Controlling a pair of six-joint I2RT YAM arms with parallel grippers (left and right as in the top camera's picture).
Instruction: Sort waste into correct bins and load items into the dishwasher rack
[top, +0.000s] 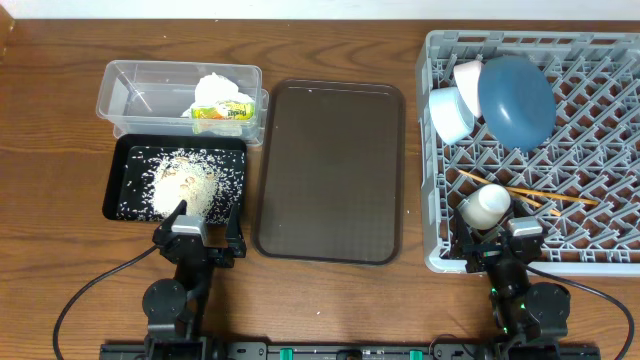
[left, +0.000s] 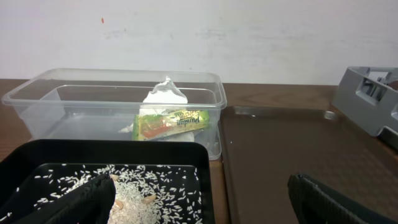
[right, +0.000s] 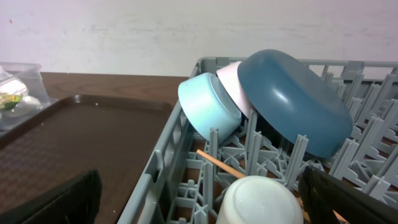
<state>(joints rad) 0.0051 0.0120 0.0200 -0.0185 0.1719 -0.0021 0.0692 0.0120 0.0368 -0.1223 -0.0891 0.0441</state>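
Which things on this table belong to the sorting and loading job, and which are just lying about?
Part of the job:
clear tub with napkin and wrapper in it; black tray with rice scraps; dishwasher rack holding dark-blue bowl, light-blue bowl, white bowl, white cup, chopsticks.

Just lying about:
brown serving tray, between the bins and the rack.

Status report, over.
Left gripper, right gripper open, empty. Napkin, wrapper in clear tub; rice in black tray. Dark-blue bowl, light-blue bowl, white bowl, cup, chopsticks in rack. No obstruction.

I see a brown serving tray (top: 330, 170) lying flat mid-frame on the wooden counter (top: 50, 150), with a white wall (left: 249, 31) behind.
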